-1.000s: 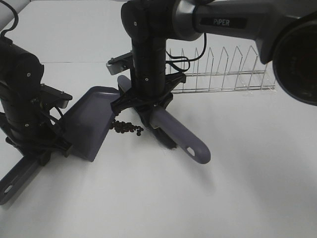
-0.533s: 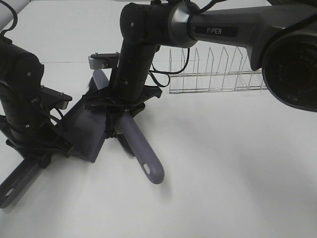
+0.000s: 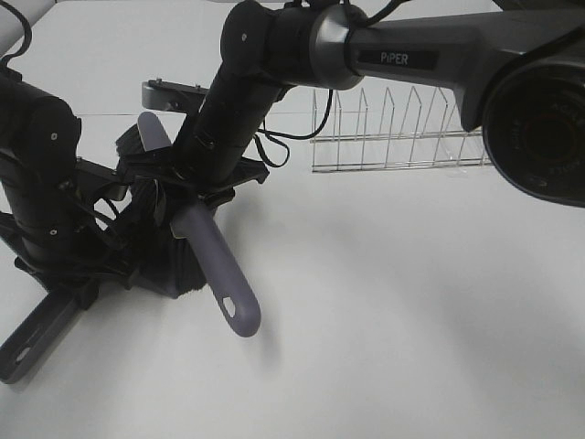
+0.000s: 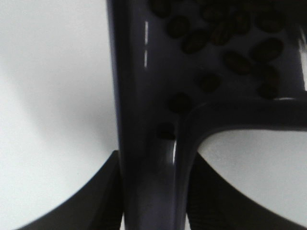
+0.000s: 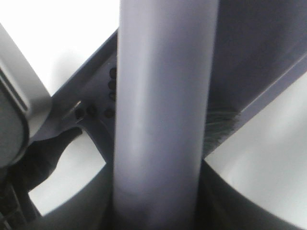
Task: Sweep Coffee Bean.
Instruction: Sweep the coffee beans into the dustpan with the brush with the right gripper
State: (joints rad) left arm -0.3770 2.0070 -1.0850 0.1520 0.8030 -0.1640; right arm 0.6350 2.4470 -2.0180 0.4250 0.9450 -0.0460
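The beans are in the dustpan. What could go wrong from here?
1. The coffee beans lie loose in the dustpan, near its handle; tipping it could roll them back out.
2. The brush sits across the pan, so pulling it away carelessly might flick beans onto the table or jolt the pan in the left gripper.

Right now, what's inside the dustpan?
Dark coffee beans lie inside the dustpan. From above, the brush and the right arm cover the pan's mouth, so any beans there cannot be seen.
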